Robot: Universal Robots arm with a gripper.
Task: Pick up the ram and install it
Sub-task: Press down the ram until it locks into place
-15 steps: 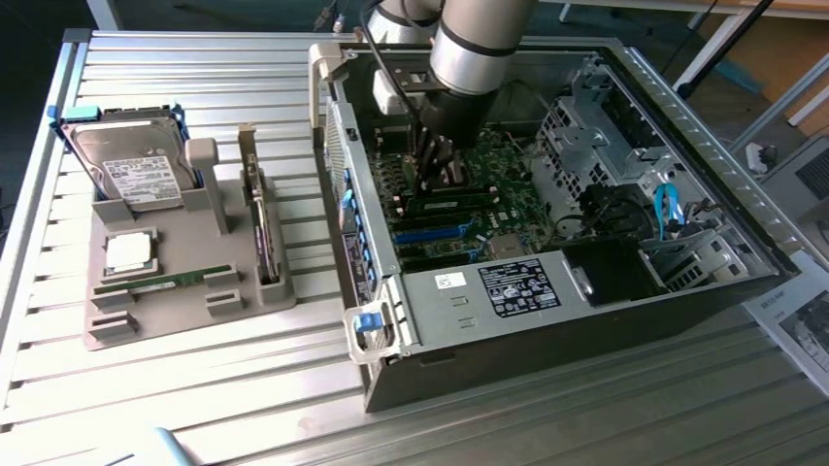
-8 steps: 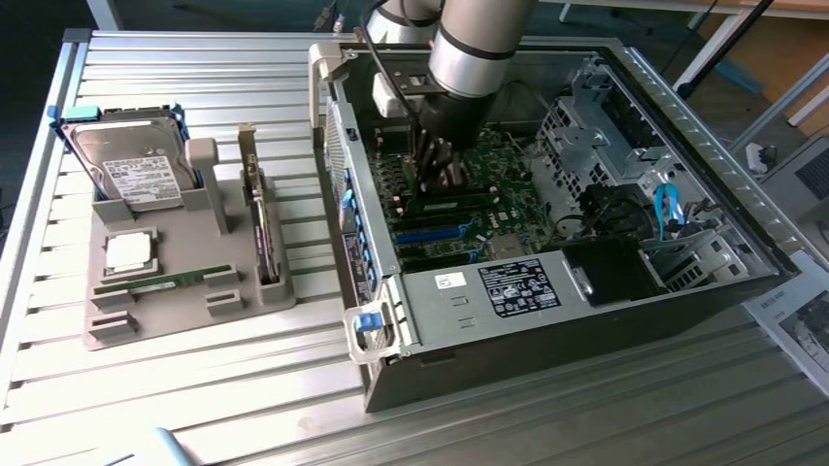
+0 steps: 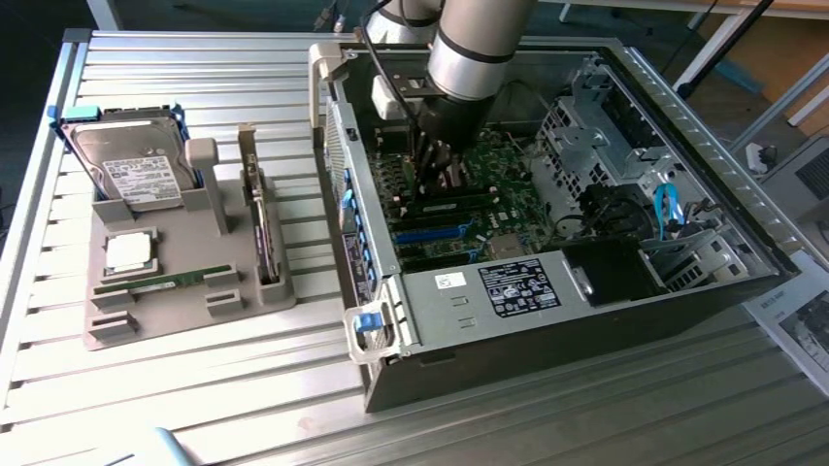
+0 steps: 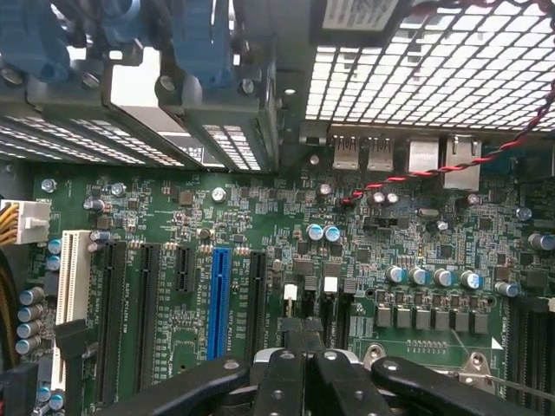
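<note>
My pincer (image 3: 434, 160) hangs inside the computer case (image 3: 674, 126) on the slatted metal counter (image 3: 169, 388). One ram (image 3: 166, 282) stands on edge in the gray tray (image 3: 155, 325), long side across it. On the wrist camera, my pincer (image 4: 303, 368) looks closed above the green board (image 4: 286, 251).

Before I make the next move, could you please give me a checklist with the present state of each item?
1. Pincer inside the case, over the motherboard: ok.
2. One ram standing on the tray: ok.
3. Another stick held in the pincer: cannot tell.
4. Red-black wire apart from the pincer: ok.
5. Pincer lined up with a memory slot: cannot tell.
</note>
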